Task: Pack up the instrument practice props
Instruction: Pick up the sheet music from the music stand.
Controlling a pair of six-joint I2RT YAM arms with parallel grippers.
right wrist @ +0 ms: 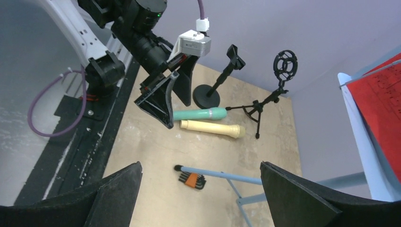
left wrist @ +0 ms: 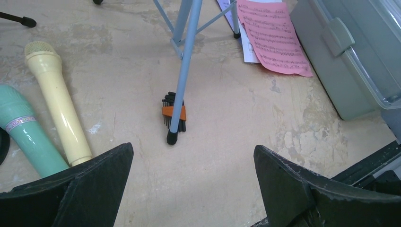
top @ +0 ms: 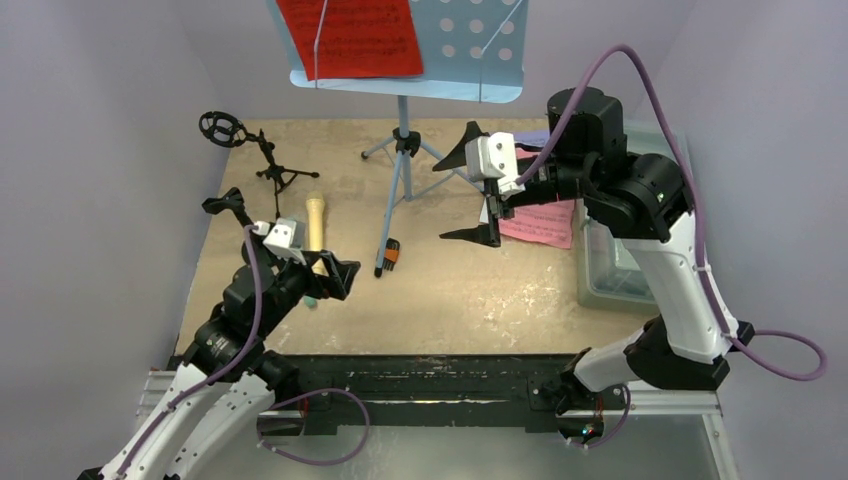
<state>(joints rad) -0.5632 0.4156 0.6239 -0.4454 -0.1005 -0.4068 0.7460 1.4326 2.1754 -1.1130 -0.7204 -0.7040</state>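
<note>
Nothing packed yet: the left gripper (left wrist: 194, 156), spread wide and empty, hovers low beside the yellow microphone (left wrist: 59, 104) and mint-green microphone (left wrist: 26, 137), nearly still. The right gripper (top: 475, 193), equally wide, hangs above the pink page (left wrist: 276, 38) beside the grey tub (left wrist: 340, 61).

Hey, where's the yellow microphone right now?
In the top view the yellow microphone lies flat on the left half of the table, beside the mint-green microphone and left of the light-blue tripod.
</note>
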